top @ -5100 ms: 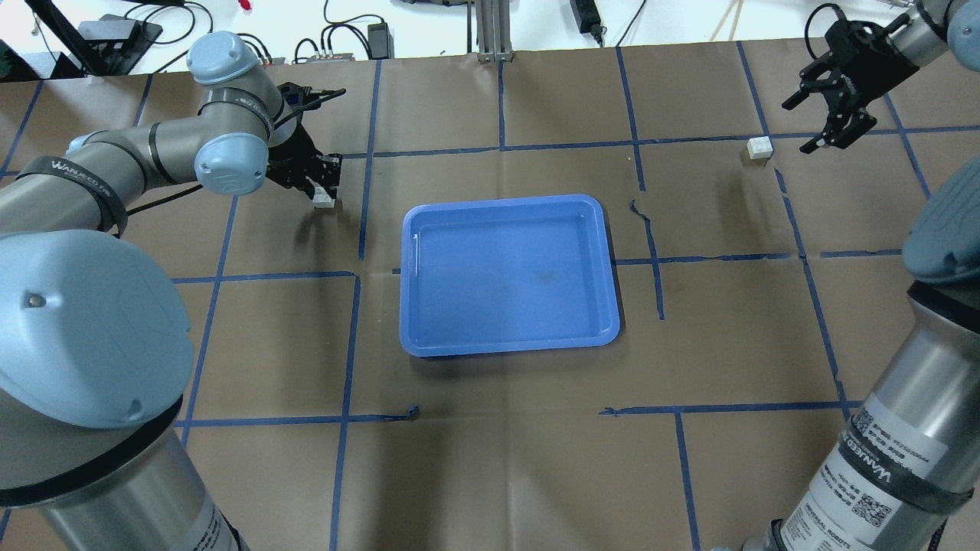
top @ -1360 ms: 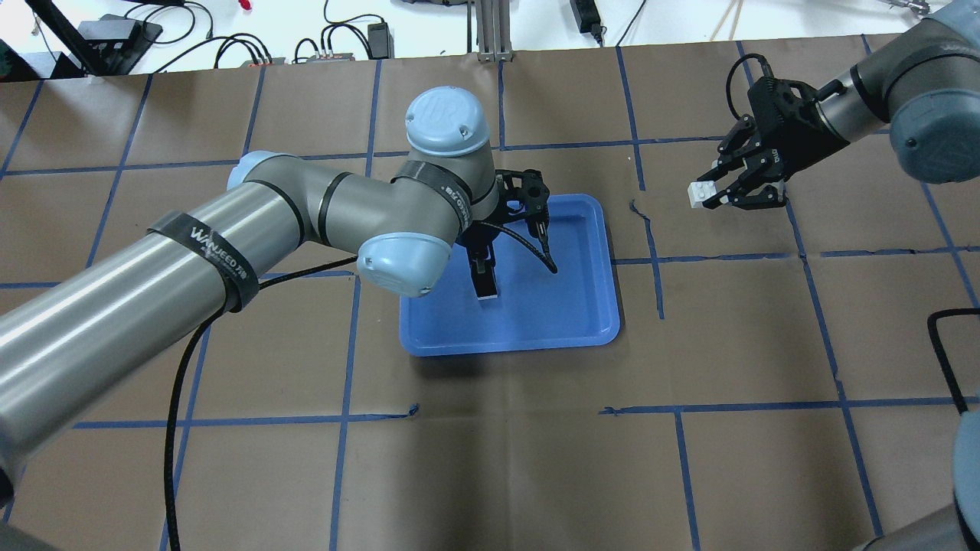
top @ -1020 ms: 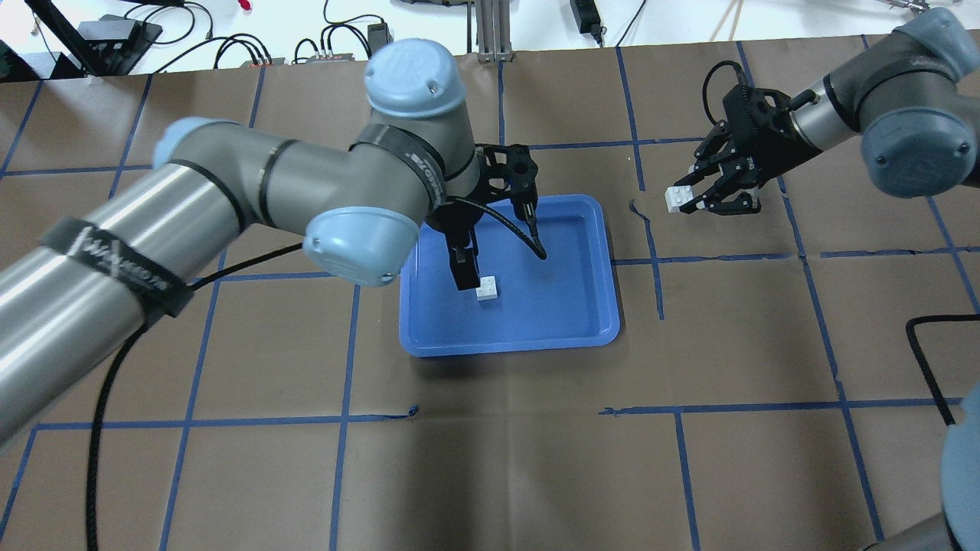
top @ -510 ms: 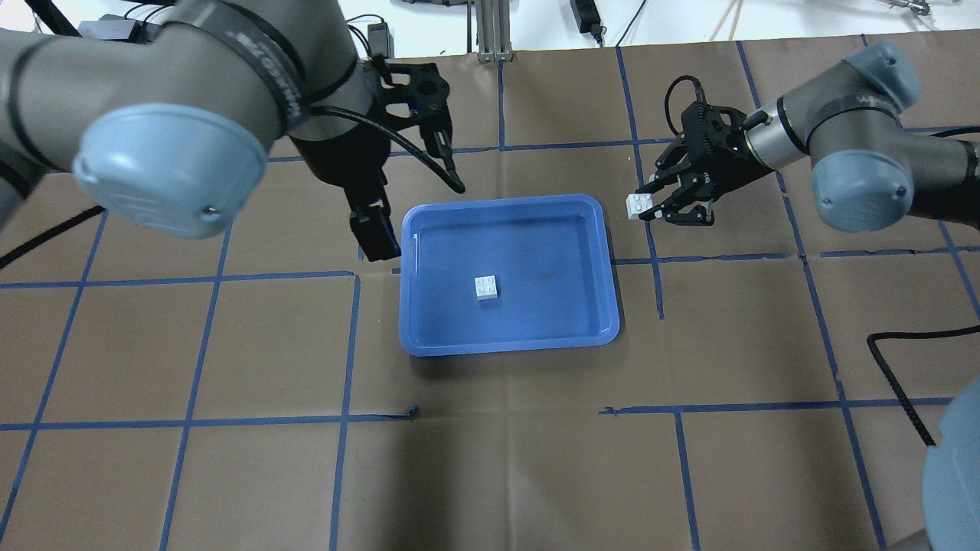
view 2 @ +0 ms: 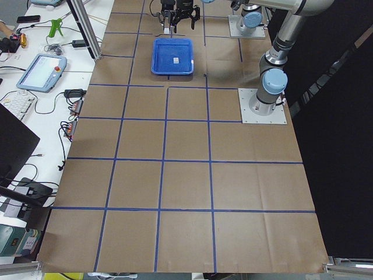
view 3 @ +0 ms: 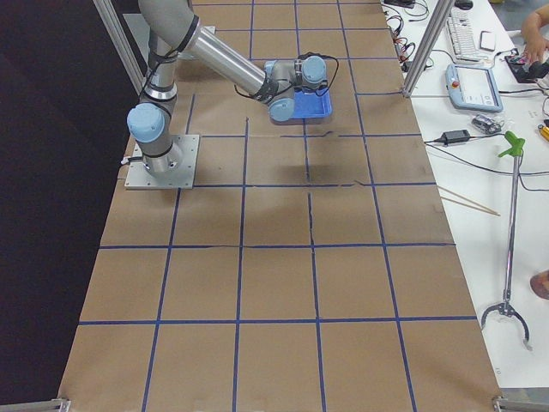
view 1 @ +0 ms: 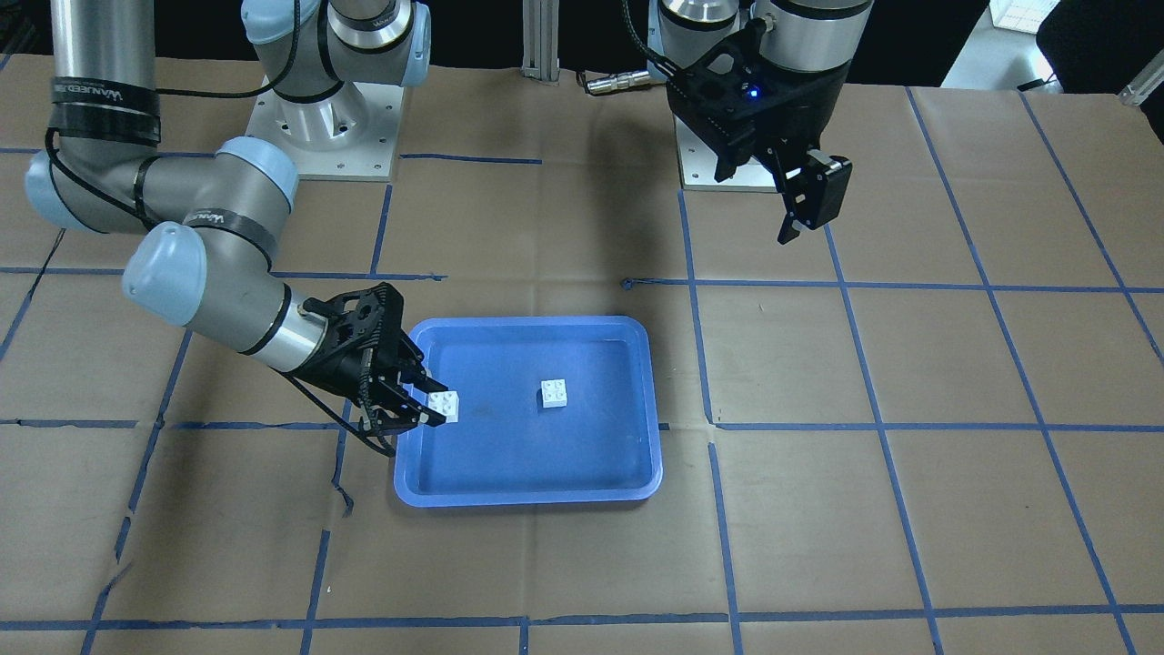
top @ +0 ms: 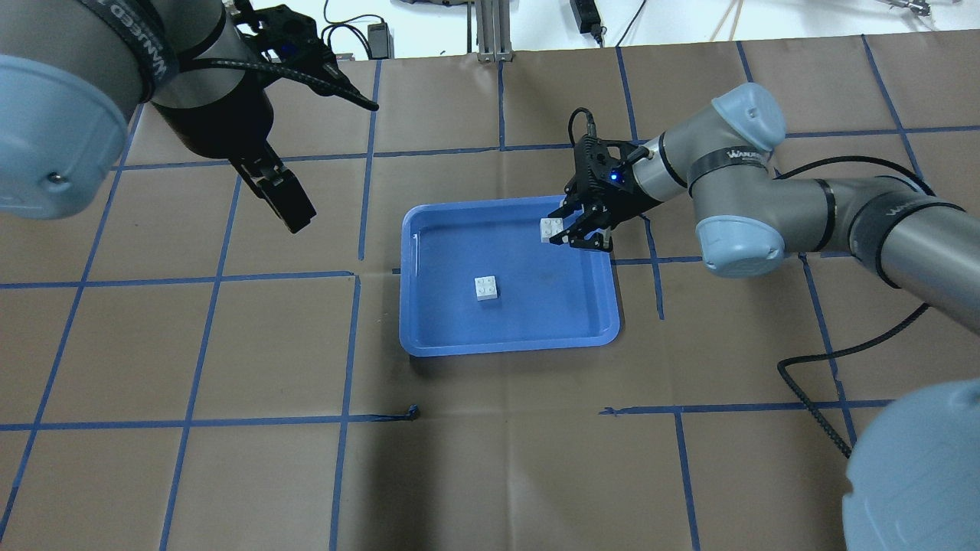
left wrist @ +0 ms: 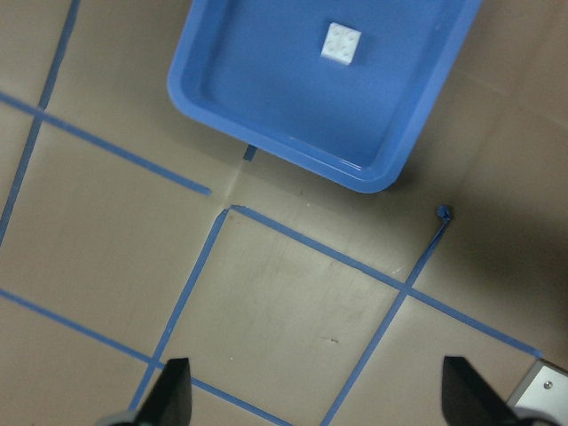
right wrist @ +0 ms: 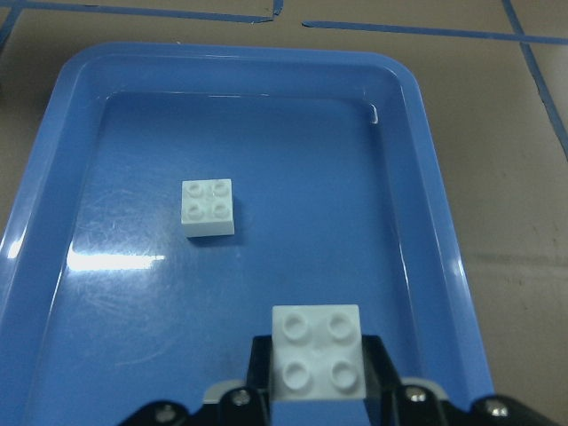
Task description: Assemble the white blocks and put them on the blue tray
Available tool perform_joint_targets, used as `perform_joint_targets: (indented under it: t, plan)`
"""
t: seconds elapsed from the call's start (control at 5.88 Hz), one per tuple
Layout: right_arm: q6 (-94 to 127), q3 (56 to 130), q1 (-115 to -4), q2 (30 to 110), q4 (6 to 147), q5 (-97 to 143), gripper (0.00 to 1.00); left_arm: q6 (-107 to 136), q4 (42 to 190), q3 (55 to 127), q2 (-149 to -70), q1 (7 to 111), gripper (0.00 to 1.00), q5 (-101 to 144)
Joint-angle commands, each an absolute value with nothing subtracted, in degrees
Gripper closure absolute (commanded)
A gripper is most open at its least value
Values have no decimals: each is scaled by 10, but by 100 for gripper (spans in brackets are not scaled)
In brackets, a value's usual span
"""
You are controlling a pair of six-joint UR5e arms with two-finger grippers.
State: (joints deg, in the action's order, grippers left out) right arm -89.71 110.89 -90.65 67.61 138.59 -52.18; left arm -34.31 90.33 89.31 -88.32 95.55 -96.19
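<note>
One block [top: 485, 288] sits in tray [top: 505, 348]; R claw [top: 570, 229] pinches 2nd block [top: 550, 229] above tray (unjoined). L claw [left wrist: 319, 399] wide, empty. Stacking left.

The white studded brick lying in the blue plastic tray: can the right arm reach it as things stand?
Probably yes: the right gripper, shut on the second white brick, hangs over the blue tray, nothing between it and the lying brick.
</note>
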Motion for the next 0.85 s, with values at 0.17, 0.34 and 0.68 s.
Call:
perform_joint_targets:
  t: [0.17, 0.34, 0.68]
  plan:
    - [-815, 1164, -948, 641, 1532, -525, 69, -32, 901, 896, -884, 885, 1, -894]
    - [-802, 1164, -957, 622, 1558, -526, 69, -26, 893, 896, -889, 877, 1, -894]
    - [-777, 1165, -959, 614, 1568, -526, 69, -32, 888, 898, -891, 868, 1, -891]
